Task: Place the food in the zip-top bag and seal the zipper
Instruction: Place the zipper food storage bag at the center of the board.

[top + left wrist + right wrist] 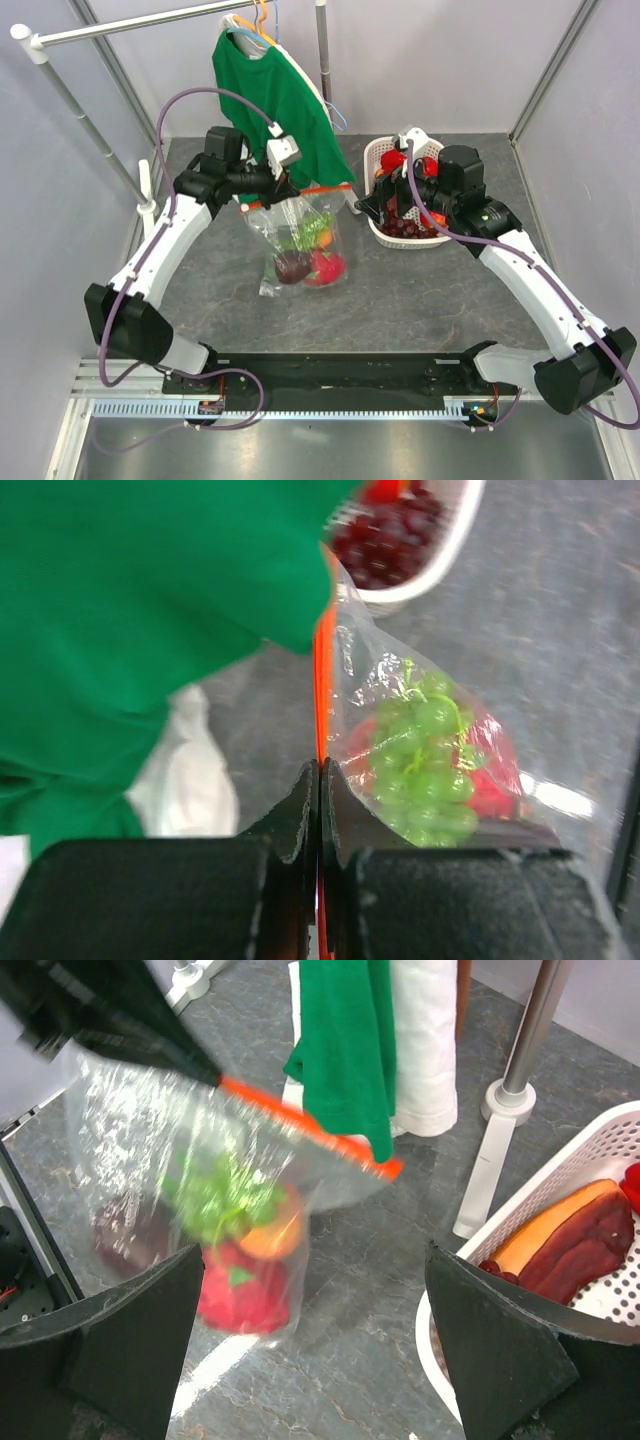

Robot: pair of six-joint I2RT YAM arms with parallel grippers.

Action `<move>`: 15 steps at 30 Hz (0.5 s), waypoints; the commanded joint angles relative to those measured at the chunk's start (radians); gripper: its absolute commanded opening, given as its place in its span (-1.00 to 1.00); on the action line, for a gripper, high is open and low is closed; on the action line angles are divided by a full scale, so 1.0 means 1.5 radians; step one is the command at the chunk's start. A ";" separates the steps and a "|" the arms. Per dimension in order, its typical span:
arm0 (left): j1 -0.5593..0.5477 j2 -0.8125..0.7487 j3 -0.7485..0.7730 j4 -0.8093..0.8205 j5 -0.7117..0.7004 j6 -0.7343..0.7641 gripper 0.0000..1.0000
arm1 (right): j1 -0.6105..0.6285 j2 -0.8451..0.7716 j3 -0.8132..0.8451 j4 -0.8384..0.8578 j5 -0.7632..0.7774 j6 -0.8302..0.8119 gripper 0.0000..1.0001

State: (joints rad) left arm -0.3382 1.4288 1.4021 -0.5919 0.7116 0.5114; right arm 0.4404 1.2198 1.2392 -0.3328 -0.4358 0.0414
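Note:
The clear zip-top bag (pixel 300 245) hangs above the table, its bottom in the air near the middle. My left gripper (pixel 288 192) is shut on the orange-red zipper (pixel 322 680); the jaws (pixel 320 768) meet flat on the strip. Inside the bag lie a green grape bunch (pixel 425 770), an orange round fruit (pixel 275 1235), a red-pink dragon fruit (pixel 240 1295) and a dark round fruit (pixel 125 1235). The zipper (pixel 310 1130) slopes down to the right from the left gripper. My right gripper (pixel 312 1260) stands open and empty between the bag and the basket.
A white lattice basket (pixel 378 160) at the back right holds dark red grapes and other food pieces (pixel 570 1240). A green shirt (pixel 275 100) hangs from a rack (pixel 130 22) right behind the bag. The rack's white foot post (pixel 495 1160) stands by the basket.

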 commanded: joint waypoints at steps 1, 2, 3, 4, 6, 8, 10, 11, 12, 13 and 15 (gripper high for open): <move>0.018 0.025 0.105 0.098 0.048 -0.002 -0.96 | -0.007 -0.003 0.014 0.013 -0.006 0.009 0.96; 0.019 0.026 0.107 0.101 0.062 -0.007 -0.96 | -0.008 -0.003 0.013 0.013 -0.006 0.009 0.96; 0.017 0.025 0.108 0.105 0.082 -0.012 -0.96 | -0.009 -0.005 0.013 0.014 -0.005 0.008 0.96; 0.016 0.022 0.106 0.104 0.090 -0.016 -0.96 | -0.009 -0.005 0.010 0.013 -0.002 0.008 0.96; 0.015 0.005 0.070 0.104 0.111 -0.021 -0.96 | -0.011 -0.011 0.008 0.013 0.000 0.007 0.96; 0.014 -0.030 0.019 0.083 0.135 0.010 -0.96 | -0.011 -0.018 -0.001 0.013 0.000 0.003 0.96; 0.008 -0.058 -0.085 0.039 0.163 0.045 -0.96 | -0.012 -0.028 -0.012 0.010 -0.002 -0.003 0.96; 0.006 -0.069 -0.124 0.027 0.167 0.077 -0.96 | -0.011 -0.030 -0.015 0.010 -0.002 -0.004 0.96; 0.002 -0.090 -0.201 0.016 0.170 0.092 -0.96 | -0.012 -0.034 -0.020 0.006 0.000 -0.007 0.96; -0.004 -0.099 -0.235 0.003 0.170 0.110 -0.96 | -0.012 -0.035 -0.022 0.004 -0.001 -0.013 0.96; -0.033 -0.118 -0.311 -0.041 0.150 0.174 -0.96 | -0.012 -0.037 -0.025 -0.003 0.000 -0.017 0.96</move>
State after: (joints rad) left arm -0.3275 1.3163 1.1213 -0.5365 0.8646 0.5968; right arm 0.4271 1.1942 1.2137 -0.3363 -0.4355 0.0330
